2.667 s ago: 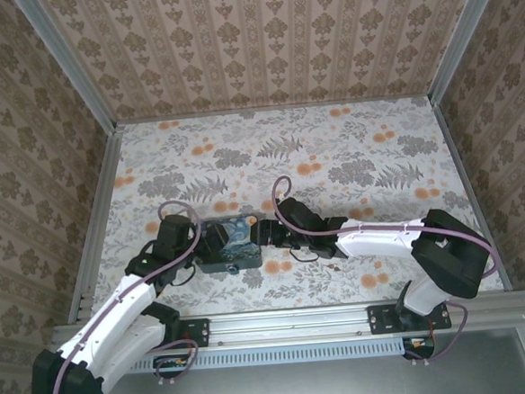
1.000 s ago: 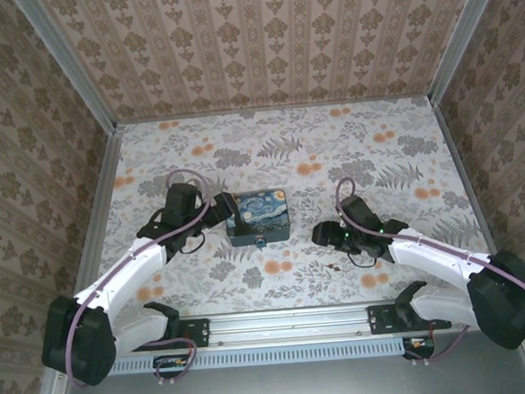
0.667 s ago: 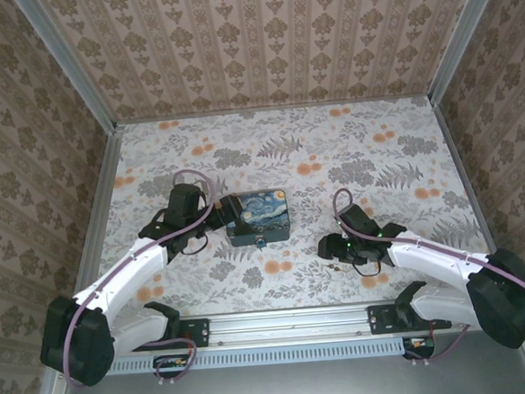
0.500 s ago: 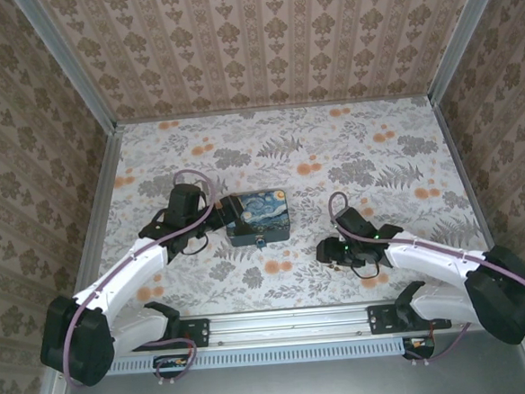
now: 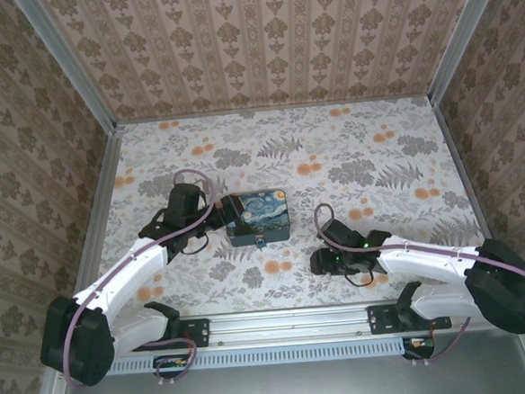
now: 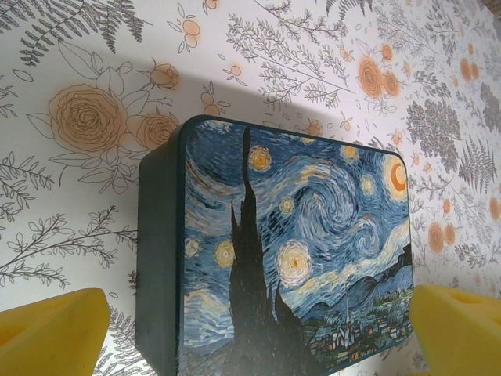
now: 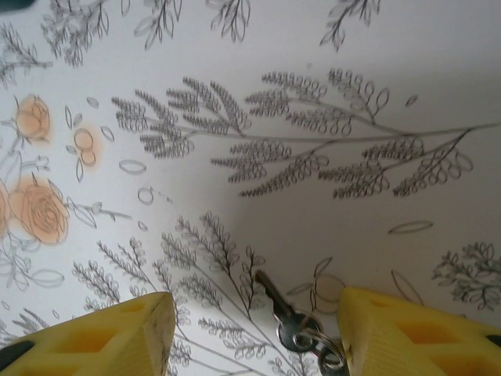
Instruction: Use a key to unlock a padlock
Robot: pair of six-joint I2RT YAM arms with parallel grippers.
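Note:
The key (image 7: 286,313) is a small silver key on a ring, lying flat on the floral table. My right gripper (image 7: 254,338) is open and low over the table, with one yellow finger on each side of the key, and the right finger (image 7: 407,337) is close to the ring. In the top view this gripper (image 5: 324,261) sits right of the painted box (image 5: 258,217). The padlock (image 5: 262,242) is a tiny blue spot at the box's near side. My left gripper (image 6: 254,341) is open wide, its fingers straddling the box (image 6: 290,251) without touching it.
The table (image 5: 368,153) carries a floral print whose drawn stems and leaves look much like the key. Patterned walls and metal rails close in the back and both sides. Open table lies behind and to the right of the box.
My right gripper has slid right and down over the key, and its fingers have come somewhat closer together. The left arm and the box have stayed put over the last second.

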